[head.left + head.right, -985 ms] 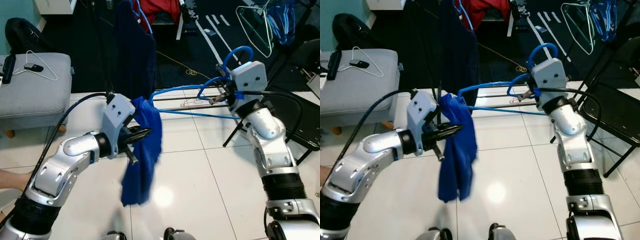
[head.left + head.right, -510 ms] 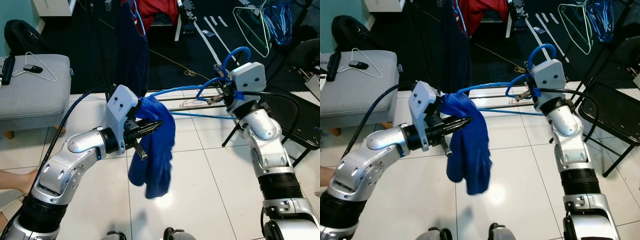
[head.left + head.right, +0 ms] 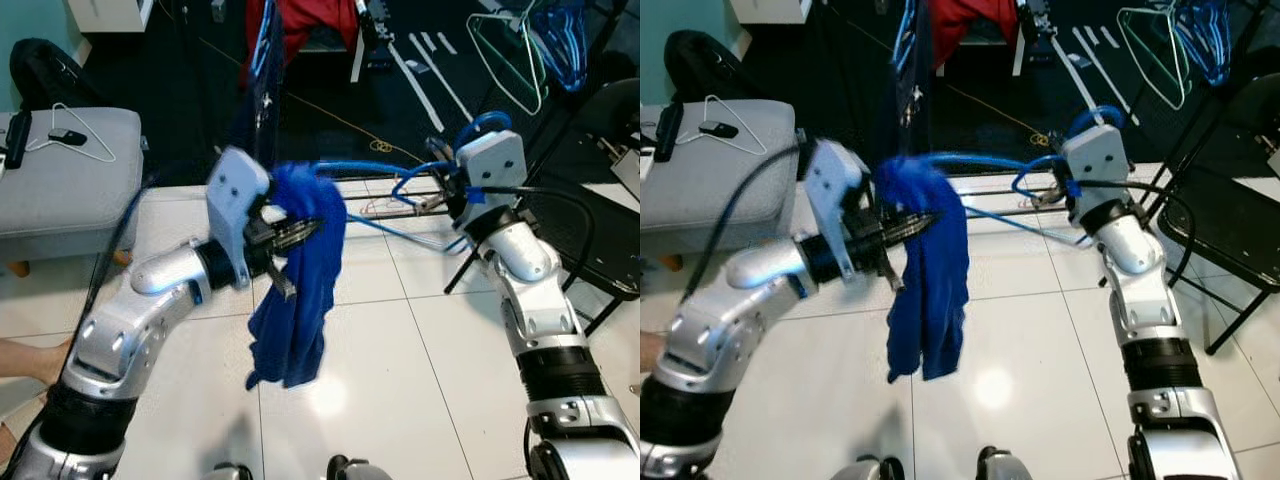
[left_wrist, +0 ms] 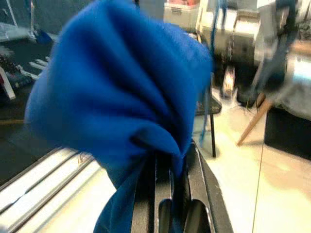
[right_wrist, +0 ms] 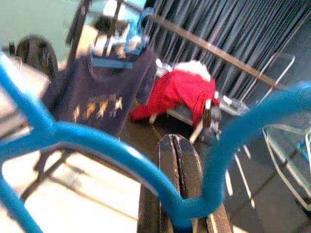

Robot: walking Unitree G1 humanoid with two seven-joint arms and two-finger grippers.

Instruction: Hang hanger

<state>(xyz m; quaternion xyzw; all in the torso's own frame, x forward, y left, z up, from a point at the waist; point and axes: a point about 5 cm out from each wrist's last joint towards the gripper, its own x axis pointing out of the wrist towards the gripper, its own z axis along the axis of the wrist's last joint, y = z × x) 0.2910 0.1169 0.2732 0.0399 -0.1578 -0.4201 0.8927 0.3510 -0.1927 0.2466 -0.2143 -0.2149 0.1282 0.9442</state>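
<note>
A blue plastic hanger (image 3: 385, 170) runs between my two arms, with a bright blue garment (image 3: 298, 290) draped over its left end. My right gripper (image 3: 437, 200) is shut on the hanger near its hook; in the right wrist view the blue hanger (image 5: 116, 155) crosses the closed fingers (image 5: 172, 194). My left gripper (image 3: 300, 232) is shut on the garment's bunched top; in the left wrist view blue cloth (image 4: 121, 97) covers the fingers (image 4: 165, 204). A clothes rail (image 5: 209, 46) carries a dark T-shirt (image 3: 262, 90) on a blue hanger beyond.
A grey ottoman (image 3: 60, 180) with a white wire hanger (image 3: 85, 135) stands at the left. A black folding chair (image 3: 600, 170) is at the right. More hangers (image 3: 530, 50) hang at the upper right. A red garment (image 3: 310, 20) lies behind. White tile floor lies below.
My left arm has lifted and drawn the garment's top up along the hanger; the cloth now hangs straighter. The right gripper keeps its hold; the hanger has tilted slightly.
</note>
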